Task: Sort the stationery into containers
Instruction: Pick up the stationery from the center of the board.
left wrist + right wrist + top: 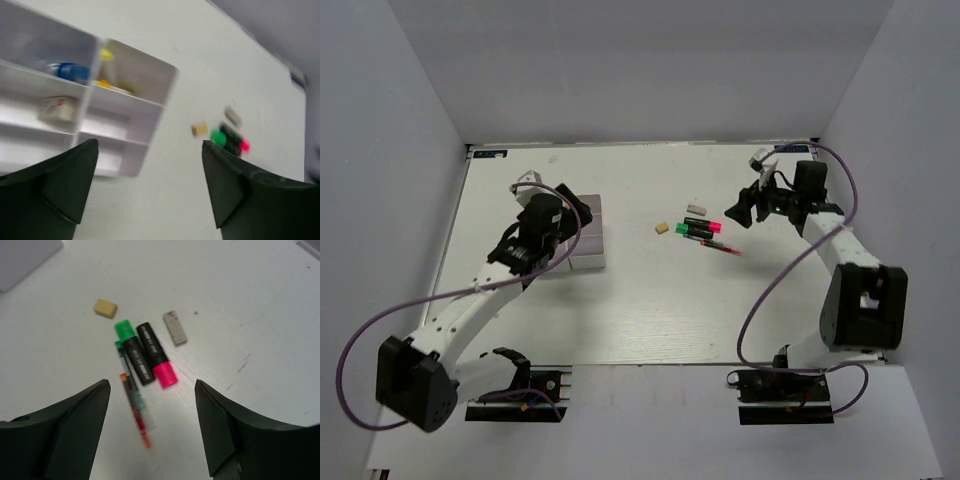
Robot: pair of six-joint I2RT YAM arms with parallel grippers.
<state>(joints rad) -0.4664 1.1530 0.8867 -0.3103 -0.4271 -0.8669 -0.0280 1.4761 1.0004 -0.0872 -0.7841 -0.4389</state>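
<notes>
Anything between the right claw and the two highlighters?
Nothing visible. The open right claw points at the green highlighter and pink highlighter, clear air between; a thin red pen lies close beside the green one.

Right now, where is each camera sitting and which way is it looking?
Top camera: above and behind, looking down at the table; left arm and right arm show.
Left wrist camera: on the left arm, facing the tray; open left pincer shows.
Right wrist camera: on the right arm, facing down at the highlighters; open right pincer shows.
Shared: every view has the highlighters and the beige eraser.
</notes>
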